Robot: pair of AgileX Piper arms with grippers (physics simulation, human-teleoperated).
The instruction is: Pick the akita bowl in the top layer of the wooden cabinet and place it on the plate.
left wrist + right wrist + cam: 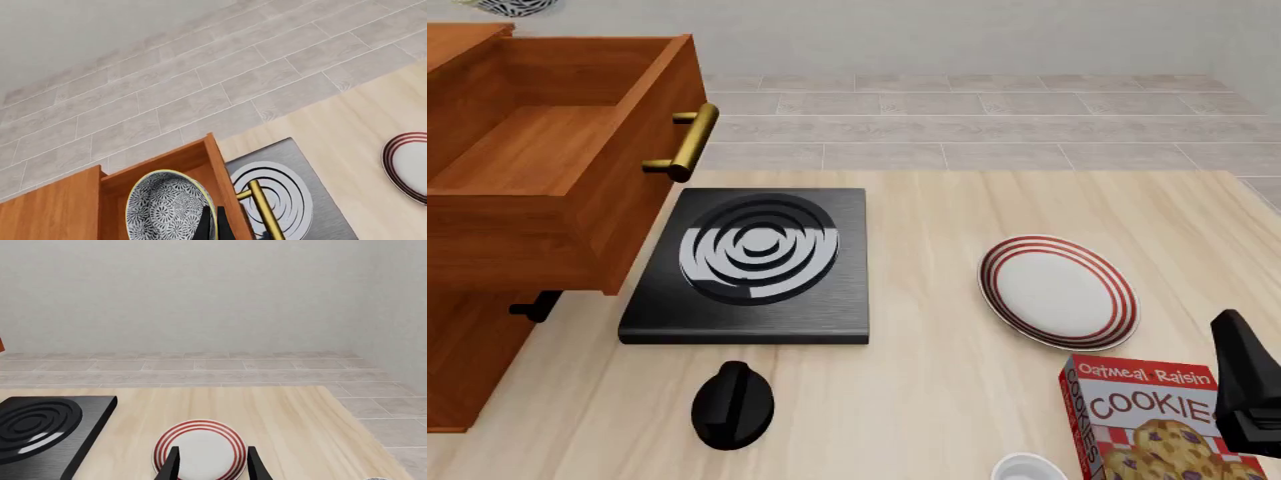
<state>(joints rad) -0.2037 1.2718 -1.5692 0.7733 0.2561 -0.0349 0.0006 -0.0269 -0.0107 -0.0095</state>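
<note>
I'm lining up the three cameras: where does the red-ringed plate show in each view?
Left wrist view: plate, cut off at the right edge.
Front view: plate, right of centre on the table, right of the black stove.
Right wrist view: plate, bottom centre, behind the right tool.
Shared landmark: the stove, beside the plate in all three.

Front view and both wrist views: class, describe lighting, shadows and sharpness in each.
Front view: even light, soft shadow under the open top layer. Left wrist view: akita bowl pattern crisp. Right wrist view: plate sharp, no glare.
</note>
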